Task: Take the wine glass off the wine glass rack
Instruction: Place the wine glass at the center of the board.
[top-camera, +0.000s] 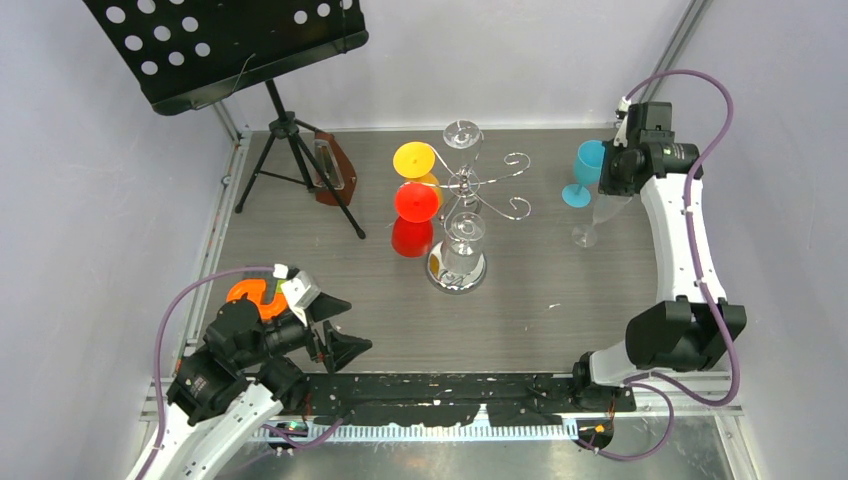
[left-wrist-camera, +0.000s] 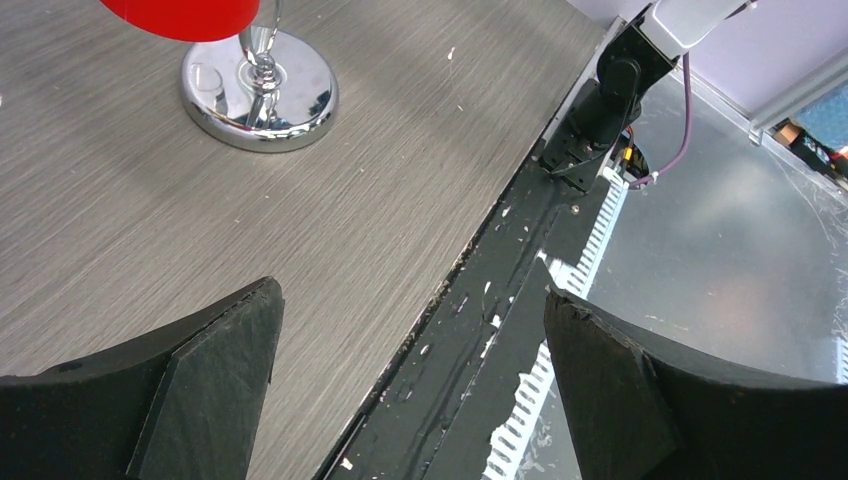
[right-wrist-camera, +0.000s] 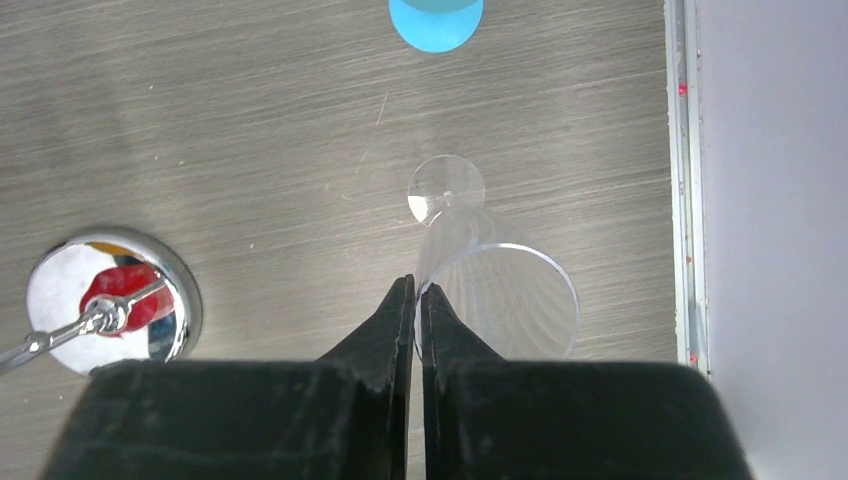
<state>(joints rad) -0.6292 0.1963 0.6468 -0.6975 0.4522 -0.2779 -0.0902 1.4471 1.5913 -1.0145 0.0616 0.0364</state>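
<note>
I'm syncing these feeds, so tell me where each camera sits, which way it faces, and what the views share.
Top external: above and behind the bases, looking down on the table; both arms show.
Left wrist: low on the left arm, facing across the near table edge; open left gripper frames it.
Right wrist: looks down on the clear wine glass; the right gripper pinches its rim.
Shared: the wine glass rack shows in all three.

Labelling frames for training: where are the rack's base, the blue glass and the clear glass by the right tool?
wine glass rack (left-wrist-camera: 300, 100): left wrist view, mirror base.
blue glass (top-camera: 588, 162): top view, bowl.
clear glass (right-wrist-camera: 500, 290): right wrist view, bowl.
</note>
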